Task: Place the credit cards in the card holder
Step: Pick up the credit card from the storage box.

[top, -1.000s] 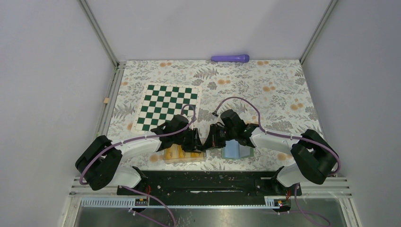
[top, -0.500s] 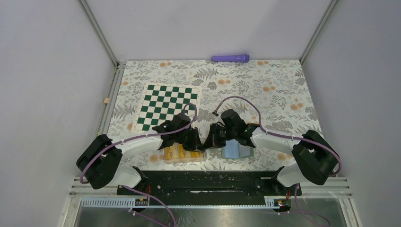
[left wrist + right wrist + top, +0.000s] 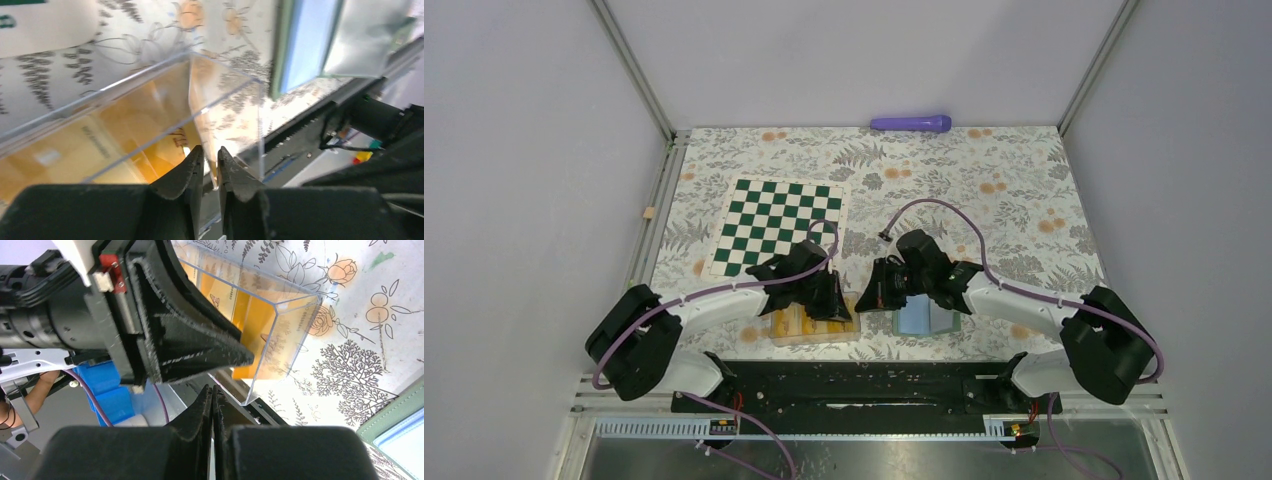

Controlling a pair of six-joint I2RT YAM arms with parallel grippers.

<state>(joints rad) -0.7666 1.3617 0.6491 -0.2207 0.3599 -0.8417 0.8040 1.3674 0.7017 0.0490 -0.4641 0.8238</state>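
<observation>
The credit cards (image 3: 796, 322) are orange and lie in a clear plastic box (image 3: 809, 327) at the table's near edge. They also show in the left wrist view (image 3: 60, 150) and the right wrist view (image 3: 245, 315). The card holder (image 3: 921, 320) lies open just right of the box, light blue inside up, with a green rim (image 3: 405, 440). My left gripper (image 3: 210, 155) is nearly shut on a thin card at the box's right end. My right gripper (image 3: 212, 390) is shut and empty. It hovers between box and holder (image 3: 867, 297).
A green and white chessboard mat (image 3: 779, 225) lies left of centre behind the box. A purple tube (image 3: 911, 123) rests at the far edge. The black base rail (image 3: 854, 385) runs right in front of box and holder.
My right arm's elbow has swung to the right and its wrist has shifted a little. My left gripper has stayed at the box's right end.
</observation>
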